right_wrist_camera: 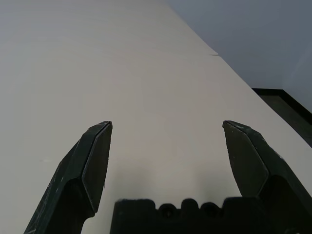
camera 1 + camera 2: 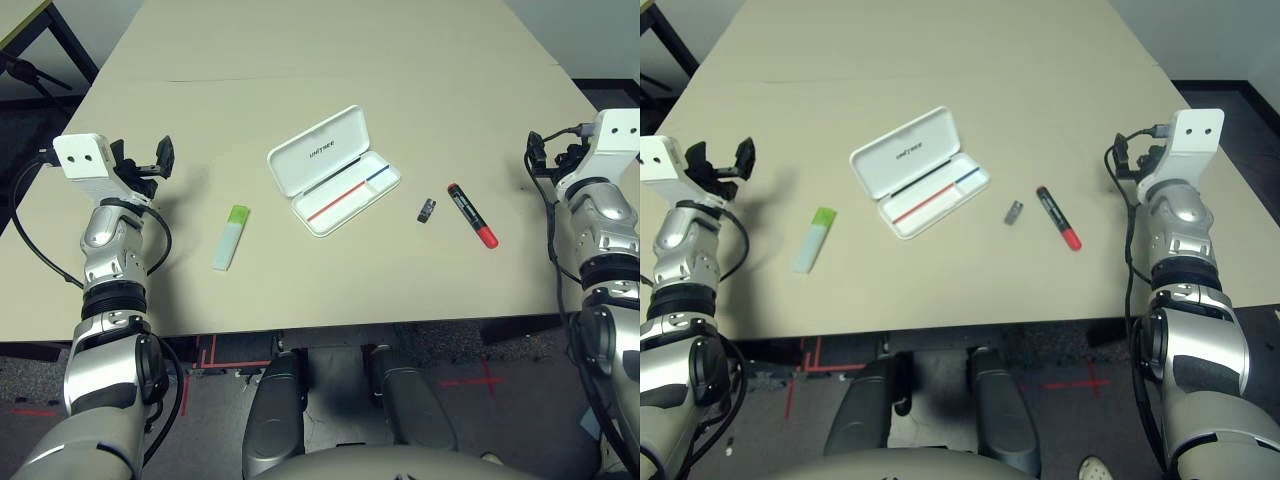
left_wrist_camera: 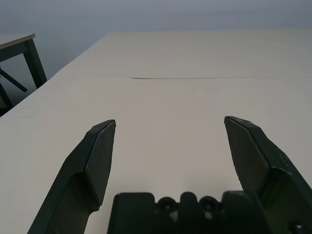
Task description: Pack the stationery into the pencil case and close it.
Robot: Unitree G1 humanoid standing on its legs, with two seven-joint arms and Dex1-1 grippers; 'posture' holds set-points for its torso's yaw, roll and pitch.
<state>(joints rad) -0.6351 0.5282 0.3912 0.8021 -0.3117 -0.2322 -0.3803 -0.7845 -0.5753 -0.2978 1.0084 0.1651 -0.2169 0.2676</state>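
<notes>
Lying open at the middle of the tabletop (image 2: 420, 60), the pencil case (image 2: 333, 170) is seen with its lid hinged back toward the far left and its tray empty; nothing has been packed yet. The highlighter (image 2: 231, 238) is found to the left of the case, green cap at the far end, its long axis running near to far with a slight tilt. The red marker (image 2: 471, 215) lies to the right of the case, black end farther, slanting toward the near right, with the small dark clip (image 2: 426, 210) just beside it on the case side. The left gripper (image 2: 140, 160) is held wide open and empty, left of and beyond the highlighter, and is judged the nearer arm for it. The right gripper (image 1: 165, 161) is likewise spread wide and empty, well right of the marker
</notes>
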